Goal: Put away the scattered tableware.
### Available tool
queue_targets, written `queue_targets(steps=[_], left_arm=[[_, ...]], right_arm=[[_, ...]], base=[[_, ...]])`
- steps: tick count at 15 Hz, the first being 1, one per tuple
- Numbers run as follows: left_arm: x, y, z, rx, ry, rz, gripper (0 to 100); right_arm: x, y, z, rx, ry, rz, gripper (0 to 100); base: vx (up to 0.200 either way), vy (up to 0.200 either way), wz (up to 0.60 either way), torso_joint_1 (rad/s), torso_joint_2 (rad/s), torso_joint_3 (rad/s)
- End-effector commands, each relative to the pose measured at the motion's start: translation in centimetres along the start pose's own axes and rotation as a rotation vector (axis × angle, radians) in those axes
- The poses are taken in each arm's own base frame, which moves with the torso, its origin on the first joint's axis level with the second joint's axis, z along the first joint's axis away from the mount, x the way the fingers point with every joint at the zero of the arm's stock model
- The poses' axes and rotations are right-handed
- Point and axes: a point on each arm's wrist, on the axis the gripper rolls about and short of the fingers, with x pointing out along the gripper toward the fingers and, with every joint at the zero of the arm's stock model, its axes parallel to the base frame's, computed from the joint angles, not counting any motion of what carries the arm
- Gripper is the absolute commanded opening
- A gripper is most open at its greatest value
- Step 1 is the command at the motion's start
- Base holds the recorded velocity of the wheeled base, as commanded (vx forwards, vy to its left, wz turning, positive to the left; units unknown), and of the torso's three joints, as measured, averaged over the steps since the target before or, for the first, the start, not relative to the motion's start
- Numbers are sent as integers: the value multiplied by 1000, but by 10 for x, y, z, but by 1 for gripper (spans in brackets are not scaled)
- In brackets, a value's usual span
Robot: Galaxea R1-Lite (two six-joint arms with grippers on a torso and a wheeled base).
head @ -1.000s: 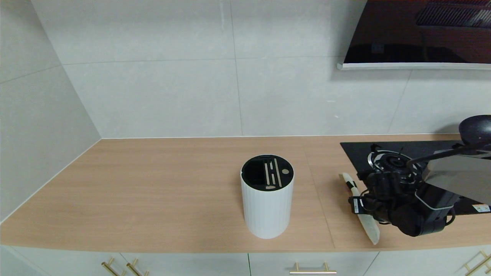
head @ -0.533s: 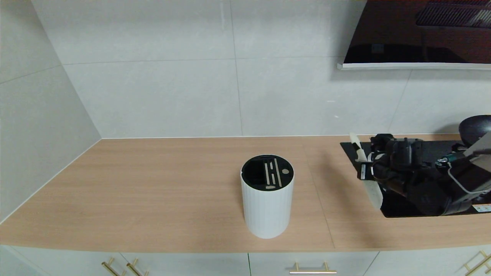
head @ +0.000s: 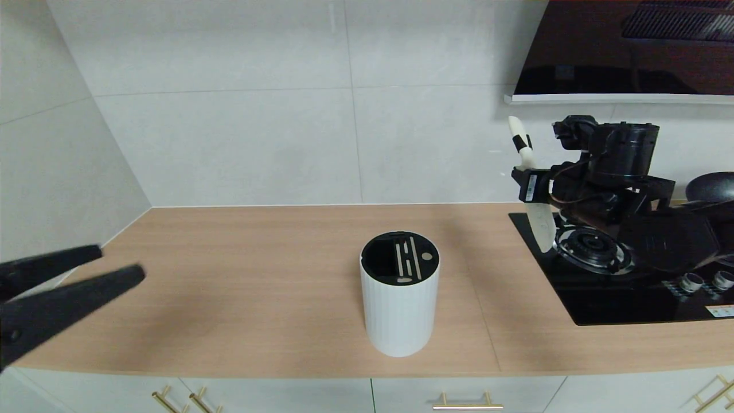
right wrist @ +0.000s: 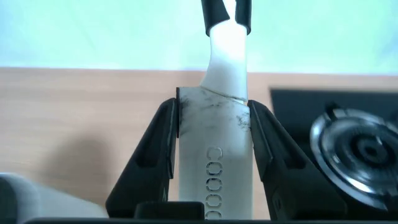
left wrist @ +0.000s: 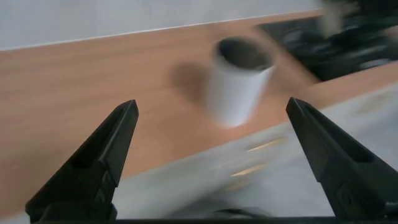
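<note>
A white knife with a black band on its handle hangs upright, blade down, above the left edge of the stove. My right gripper is shut on it where blade meets handle. In the right wrist view the knife sits clamped between the right gripper's fingers. A white cylindrical holder with a black slotted top stands mid-counter, left of and below the knife. My left gripper is open at the far left above the counter's edge; its wrist view shows the holder ahead between the spread fingers of the left gripper.
A black gas stove with a burner fills the counter's right end, a dark pan behind it. A range hood hangs above. The wooden counter meets tiled walls at the back and left.
My right gripper has lifted the knife off the counter and raised it high, turning it upright. My left gripper has come into the head view at the left.
</note>
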Motion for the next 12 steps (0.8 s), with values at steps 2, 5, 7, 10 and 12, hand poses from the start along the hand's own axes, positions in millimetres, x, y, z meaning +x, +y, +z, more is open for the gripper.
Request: queue_targets(steps=[2, 5, 7, 10, 12], left_arm=[[114, -7, 1, -267, 98, -206, 100], [139, -17, -12, -314, 93, -270, 100], [152, -25, -18, -378, 77, -301, 100], [178, -32, -42, -386, 71, -301, 100], [195, -38, -55, -382, 24, -274, 100]], right_arm=[[-43, 35, 14, -16, -35, 86, 0], [-73, 70, 0, -44, 4, 201, 0], [-88, 86, -2, -52, 7, 248, 0], [-111, 108, -8, -68, 25, 339, 0], [-128, 126, -17, -88, 44, 389, 0]], base=[[0, 0, 0, 0, 0, 0], [0, 0, 0, 0, 0, 0], [0, 0, 0, 0, 0, 0], [0, 0, 0, 0, 0, 0], [0, 0, 0, 0, 0, 0]])
